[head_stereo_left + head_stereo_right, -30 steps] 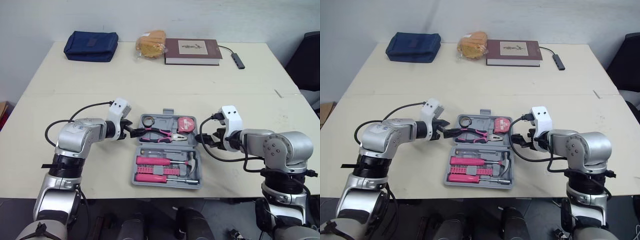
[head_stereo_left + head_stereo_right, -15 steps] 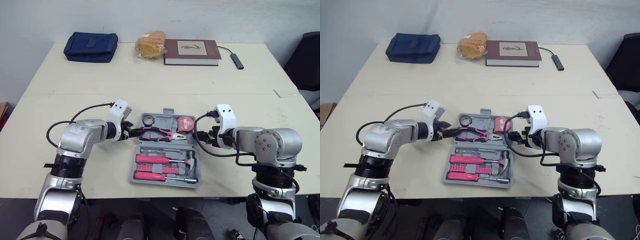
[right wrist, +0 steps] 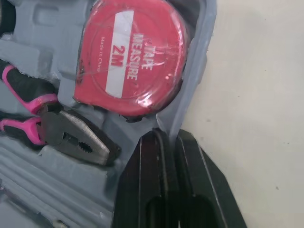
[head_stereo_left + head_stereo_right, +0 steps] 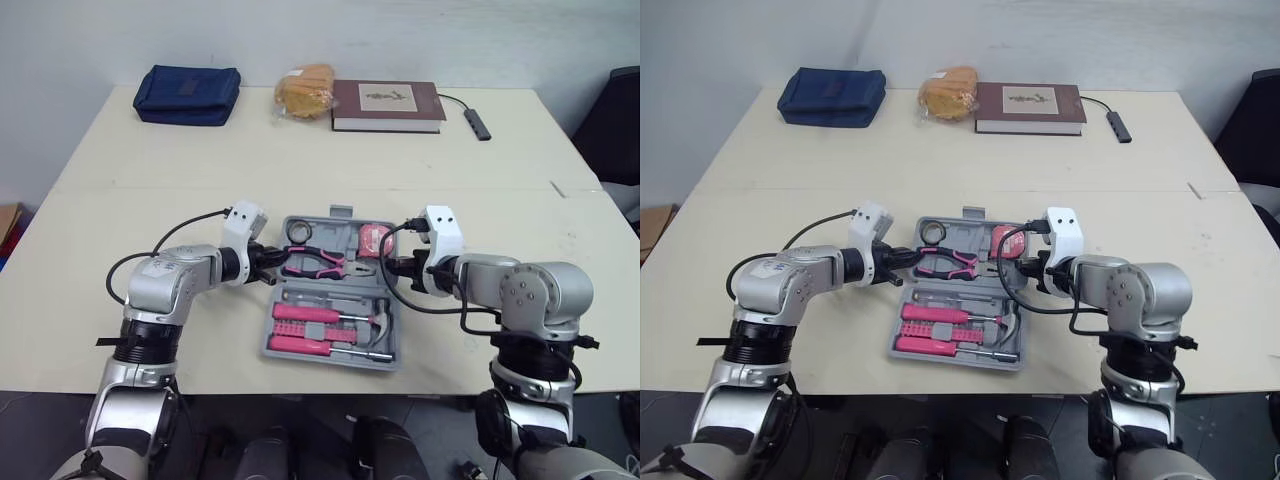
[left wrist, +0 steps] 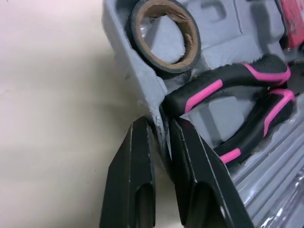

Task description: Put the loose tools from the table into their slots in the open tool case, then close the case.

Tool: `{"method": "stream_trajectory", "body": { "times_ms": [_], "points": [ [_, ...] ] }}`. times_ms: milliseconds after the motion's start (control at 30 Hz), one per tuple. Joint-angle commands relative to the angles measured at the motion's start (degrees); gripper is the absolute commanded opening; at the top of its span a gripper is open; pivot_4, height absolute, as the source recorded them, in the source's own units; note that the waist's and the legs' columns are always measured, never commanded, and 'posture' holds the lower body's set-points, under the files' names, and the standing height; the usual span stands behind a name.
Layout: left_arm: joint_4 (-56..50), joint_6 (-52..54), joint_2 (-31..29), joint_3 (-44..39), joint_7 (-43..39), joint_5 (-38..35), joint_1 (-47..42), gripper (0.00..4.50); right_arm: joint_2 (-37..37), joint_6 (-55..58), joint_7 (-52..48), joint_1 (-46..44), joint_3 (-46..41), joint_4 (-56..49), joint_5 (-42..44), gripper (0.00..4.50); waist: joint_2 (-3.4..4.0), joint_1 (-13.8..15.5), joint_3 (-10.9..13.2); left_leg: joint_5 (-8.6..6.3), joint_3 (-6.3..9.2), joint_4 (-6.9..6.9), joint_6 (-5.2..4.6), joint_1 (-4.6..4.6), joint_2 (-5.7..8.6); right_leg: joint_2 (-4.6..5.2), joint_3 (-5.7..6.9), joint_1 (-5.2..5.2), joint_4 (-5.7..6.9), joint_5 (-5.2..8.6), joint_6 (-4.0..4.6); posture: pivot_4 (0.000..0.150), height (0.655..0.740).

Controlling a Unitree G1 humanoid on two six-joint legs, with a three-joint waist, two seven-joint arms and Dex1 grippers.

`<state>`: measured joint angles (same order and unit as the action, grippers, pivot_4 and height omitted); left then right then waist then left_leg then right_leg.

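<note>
Left pincer [image 5: 159,124] clamped on tool case [image 5: 118,57] rim | right pincer [image 3: 169,135] clamped on opposite rim

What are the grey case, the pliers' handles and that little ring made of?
The tool case: matte grey moulded plastic, judging by its formed recesses. The pliers: black-and-pink handle grips, probably rubbery plastic; nose looks like dull steel. The ring: black tape roll, likely vinyl, on a brown cardboard-looking core.
</note>
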<state>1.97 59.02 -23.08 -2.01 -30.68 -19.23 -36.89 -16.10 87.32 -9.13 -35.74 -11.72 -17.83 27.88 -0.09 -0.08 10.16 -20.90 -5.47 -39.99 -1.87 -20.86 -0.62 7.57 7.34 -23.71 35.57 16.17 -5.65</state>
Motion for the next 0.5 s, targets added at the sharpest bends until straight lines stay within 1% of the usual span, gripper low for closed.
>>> {"method": "stream_trajectory", "body": {
  "times_ms": [33, 133, 167, 233, 267, 300, 333, 400, 467, 500],
  "points": [
    [-0.17, -15.35, -0.09, -1.24, -1.66, 1.55, 1.11, 0.0, -4.95, -14.43, -3.38, 4.2, 2.86, -6.98, -3.07, 0.0, 0.0, -0.08, 0.0, 0.0, 0.0, -0.01, -0.01, -0.08, 0.02, 0.0, 0.0, -0.07, 0.0, 0.0, -0.01, 0.15, 0.74],
    [0.64, -30.7, -0.04, -0.26, -2.48, 4.92, 2.94, 0.0, -9.29, -29.68, -6.61, 10.73, 6.44, -9.92, -7.32, 0.0, -0.01, 0.0, 0.01, 0.0, -0.04, 0.05, 0.0, -0.26, 0.05, -0.05, 0.09, -0.25, -0.06, -0.01, -0.02, 0.15, 0.74],
    [1.11, -34.06, 0.3, -0.33, -2.46, 5.32, 3.22, 0.0, -9.78, -32.84, -6.75, 12.33, 6.81, -9.93, -8.29, 0.0, -0.01, 0.04, 0.01, 0.0, -0.06, 0.06, -0.01, -0.32, 0.06, -0.06, 0.21, -0.29, -0.08, -0.01, -0.02, 0.15, 0.74],
    [1.78, -37.52, 1.12, -0.67, -3.38, 4.43, 3.98, 0.0, -11.85, -40.56, -7.52, 15.4, 9.02, -9.33, -11.72, 0.0, -0.03, 0.05, 0.02, 0.0, -0.14, 0.1, -0.01, -0.33, 0.06, -0.07, 0.36, -0.3, -0.14, -0.02, -0.04, 0.15, 0.74],
    [2.4, -44.85, 0.53, 0.53, -5.1, 6.19, 5.92, 0.0, -13.65, -46.61, -8.44, 17.97, 11.0, -8.06, -14.77, 0.0, -0.06, 0.04, 0.04, 0.01, -0.16, 0.1, -0.02, -0.33, 0.06, -0.07, 0.39, -0.3, -0.15, -0.03, -0.06, 0.15, 0.74],
    [3.61, -55.48, -1.29, 2.91, -6.0, 10.49, 8.29, 0.0, -15.58, -52.86, -8.85, 20.55, 13.2, -6.19, -18.39, 0.0, -0.05, 0.01, 0.04, 0.02, -0.18, 0.09, -0.04, -0.33, 0.06, -0.06, 0.39, -0.3, -0.16, -0.05, -0.09, 0.15, 0.74],
    [4.71, -63.34, -2.61, 4.61, -6.55, 13.79, 9.89, 0.0, -16.77, -57.21, -9.09, 22.27, 14.55, -4.72, -20.79, 0.0, -0.06, -0.07, 0.04, 0.02, -0.2, 0.1, -0.04, -0.3, 0.06, -0.06, 0.39, -0.29, -0.2, -0.06, -0.1, 0.15, 0.74],
    [7.47, -73.36, -2.94, 4.7, -6.3, 15.35, 12.29, 0.0, -18.92, -69.79, -6.85, 25.24, 16.76, -0.44, -27.51, 0.0, -0.06, -0.13, 0.04, 0.01, -0.32, 0.33, -0.04, -0.16, 0.05, -0.07, 0.35, -0.27, -0.35, -0.06, -0.1, 0.15, 0.74],
    [10.25, -80.01, -3.24, 4.46, -6.4, 15.71, 13.57, 0.0, -20.83, -80.41, -4.43, 27.43, 18.44, 3.07, -33.83, 0.0, -0.06, -0.01, 0.04, 0.02, -0.37, 0.34, -0.04, -0.14, 0.02, -0.07, 0.36, -0.28, -0.34, -0.06, -0.1, 0.15, 0.74],
    [11.43, -83.52, -4.31, 4.95, -7.46, 16.36, 14.68, 0.0, -22.47, -85.32, -3.08, 28.94, 19.88, 4.62, -38.01, 0.0, -0.06, -0.01, 0.04, 0.03, -0.36, 0.31, -0.06, -0.14, 0.01, -0.05, 0.36, -0.27, -0.34, -0.07, -0.1, 0.15, 0.74]
  ]
}}
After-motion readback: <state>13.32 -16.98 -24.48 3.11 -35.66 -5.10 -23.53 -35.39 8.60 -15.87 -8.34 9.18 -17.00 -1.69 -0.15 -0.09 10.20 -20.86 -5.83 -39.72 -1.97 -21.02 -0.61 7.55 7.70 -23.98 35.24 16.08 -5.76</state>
